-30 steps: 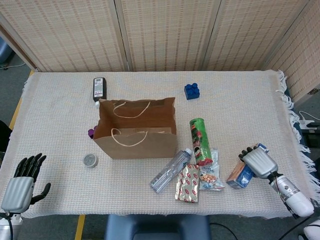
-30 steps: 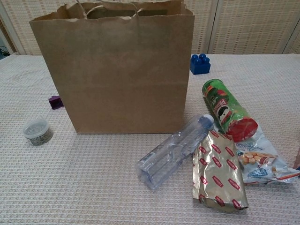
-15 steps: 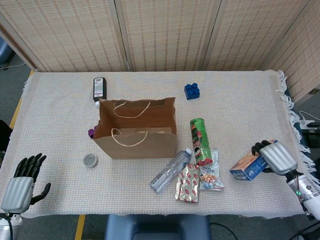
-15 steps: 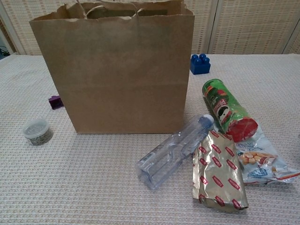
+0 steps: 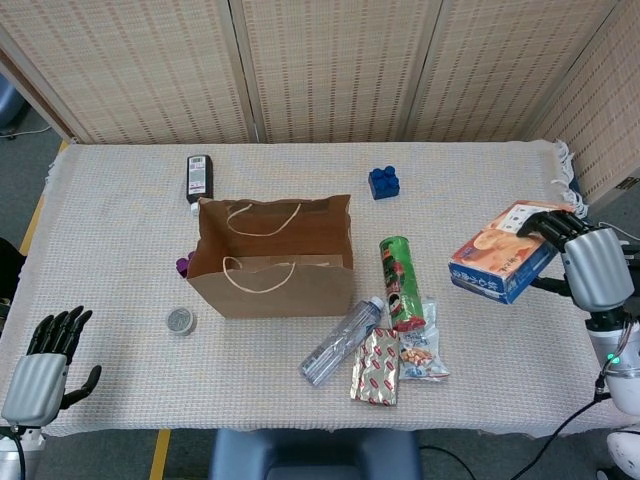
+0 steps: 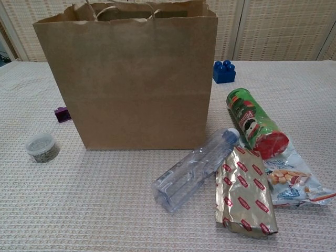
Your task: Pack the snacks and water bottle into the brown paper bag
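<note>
While the right hand [image 5: 590, 262] holds the blue and orange cardboard snack box [image 5: 503, 262] up in the air at the right side of the scene, fingers [image 5: 552, 226] wrapped over its far end, nothing looks packed yet, as far as the open mouth shows. The tall brown paper bag with twine handles [image 5: 272, 255] stands upright near the middle of the cloth-covered table [image 5: 480, 180], mouth open, and what can be seen of its inside looks bare. So this box reads as the first item on its way, and it is well apart from the bag, off to the right. Everything else waits on the table: the clear plastic water bottle [image 5: 343, 341] lies on its side just right of the bag's near corner, the green cylindrical crisp tube with a red cap [image 5: 398, 282] lies beside it, the gold and red foil snack packet [image 5: 376, 366] rests against the bottle's near side, and the clear bag of small biscuits [image 5: 423, 352] sits partly under the tube's end. That leaves four things, plus the box in hand. The left hand [image 5: 44, 360] hovers at the near left corner, fingers spread and grasping nothing. Bystanders on the cloth: a blue toy brick [image 5: 383, 182] just behind and to the right of the bag, a black and white handheld device [image 5: 199, 178] behind it, a small round lidded tub [image 5: 181, 321] near left, and a purple piece [image 5: 182, 266] touching the bag's left side.
</note>
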{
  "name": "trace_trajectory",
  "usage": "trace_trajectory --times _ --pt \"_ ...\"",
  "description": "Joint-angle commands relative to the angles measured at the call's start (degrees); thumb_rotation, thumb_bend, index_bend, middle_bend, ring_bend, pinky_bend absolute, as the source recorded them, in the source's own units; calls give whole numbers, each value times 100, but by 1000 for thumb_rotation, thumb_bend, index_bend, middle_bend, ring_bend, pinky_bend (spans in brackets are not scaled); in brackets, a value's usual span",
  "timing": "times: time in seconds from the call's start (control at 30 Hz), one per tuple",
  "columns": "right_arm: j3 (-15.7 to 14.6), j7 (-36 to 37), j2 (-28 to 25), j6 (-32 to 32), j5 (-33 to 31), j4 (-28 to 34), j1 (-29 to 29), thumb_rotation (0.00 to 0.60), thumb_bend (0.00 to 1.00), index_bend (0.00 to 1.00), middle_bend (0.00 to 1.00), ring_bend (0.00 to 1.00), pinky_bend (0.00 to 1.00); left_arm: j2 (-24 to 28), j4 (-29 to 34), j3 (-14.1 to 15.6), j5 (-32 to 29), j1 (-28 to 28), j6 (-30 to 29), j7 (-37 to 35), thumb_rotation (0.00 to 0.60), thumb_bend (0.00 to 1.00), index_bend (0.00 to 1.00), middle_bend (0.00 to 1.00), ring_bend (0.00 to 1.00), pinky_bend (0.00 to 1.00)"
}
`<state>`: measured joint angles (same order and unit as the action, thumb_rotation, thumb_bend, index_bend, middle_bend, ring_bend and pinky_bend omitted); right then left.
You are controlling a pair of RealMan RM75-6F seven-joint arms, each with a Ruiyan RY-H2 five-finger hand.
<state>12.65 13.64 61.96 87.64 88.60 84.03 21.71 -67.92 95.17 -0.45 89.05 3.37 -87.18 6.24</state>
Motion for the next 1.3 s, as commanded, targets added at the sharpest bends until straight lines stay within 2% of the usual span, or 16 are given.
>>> trace_trajectory --times 0.03,0.13,0.27,0.37,0.5,0.7,0.83,1.07,1.3 --pt "786 -840 135 357 -324 1283 408 600 374 765 634 725 744 4 -4 -12 -20 1 1 -24 600 363 0 0 0 28" --pt "1080 -1474 435 363 -400 1904 736 600 374 764 635 725 743 24 -4 -21 -39 3 10 -64 600 363 0 0 0 28" --pt "1368 -2523 940 189 -550 2318 1276 600 374 764 641 725 743 66 18 -26 -38 0 -1 -154 600 365 0 0 0 28" --pt "1594 -3198 1378 106 -708 2431 1701 600 374 764 643 725 740 105 40 -31 -32 -8 -22 -248 600 365 0 0 0 28" --pt "1777 -3670 2178 59 -949 2379 2273 600 374 764 643 725 739 159 57 -41 -47 -12 -25 -380 600 364 0 0 0 28" --pt "1543 -4009 3250 19 -931 1674 2803 600 374 762 643 723 739 231 80 -53 -82 -9 -1 -564 600 363 0 0 0 28" --pt "1433 -4111 3711 -25 -923 1217 2995 600 374 762 643 723 739 282 82 -64 -99 -10 2 -702 600 364 0 0 0 28" --pt "1402 -4257 4159 -79 -1109 738 3097 600 374 748 643 715 739 331 68 -75 -127 -5 29 -844 600 364 0 0 0 28" --pt "1304 -4241 4328 -104 -1139 622 3044 600 374 724 643 698 734 323 93 -54 -91 -7 25 -791 600 364 0 0 0 28"
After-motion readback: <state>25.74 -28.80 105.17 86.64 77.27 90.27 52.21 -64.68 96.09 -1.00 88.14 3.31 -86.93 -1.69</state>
